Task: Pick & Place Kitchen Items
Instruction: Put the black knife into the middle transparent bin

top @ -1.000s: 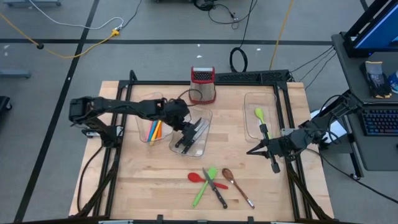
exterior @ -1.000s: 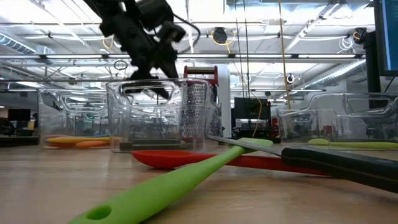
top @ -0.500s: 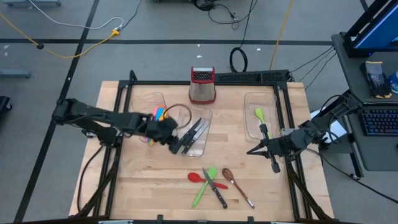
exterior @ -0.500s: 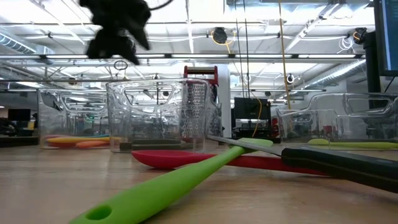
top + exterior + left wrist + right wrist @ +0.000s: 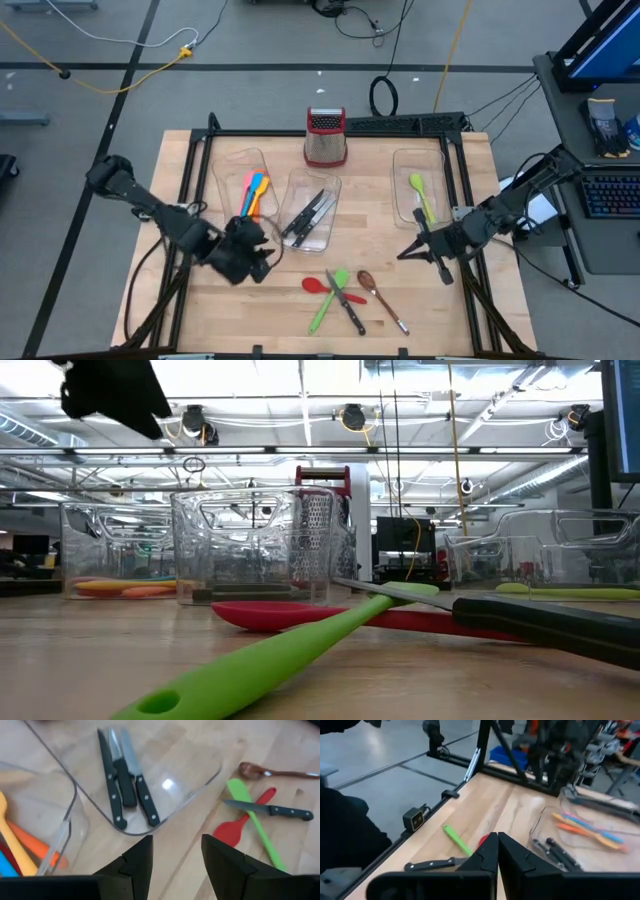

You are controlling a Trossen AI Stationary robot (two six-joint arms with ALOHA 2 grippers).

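Left gripper (image 5: 172,862) hangs part open and empty; right gripper (image 5: 497,851) clenched, empty.

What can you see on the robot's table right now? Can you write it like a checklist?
Surface: wooden table, black frame around it.
Job's things: pink, blue, orange, yellow spatulas in left bin; black-handled knives in middle bin; green utensil in right bin; red spoon, green spatula, knife, brown spoon loose on table.
Clutter: red-topped grater.
Pincers: left pincer open, empty, above table's front left; right pincer shut, empty, at right edge.
Cables: several on floor.
Surroundings: keyboard desk at right.
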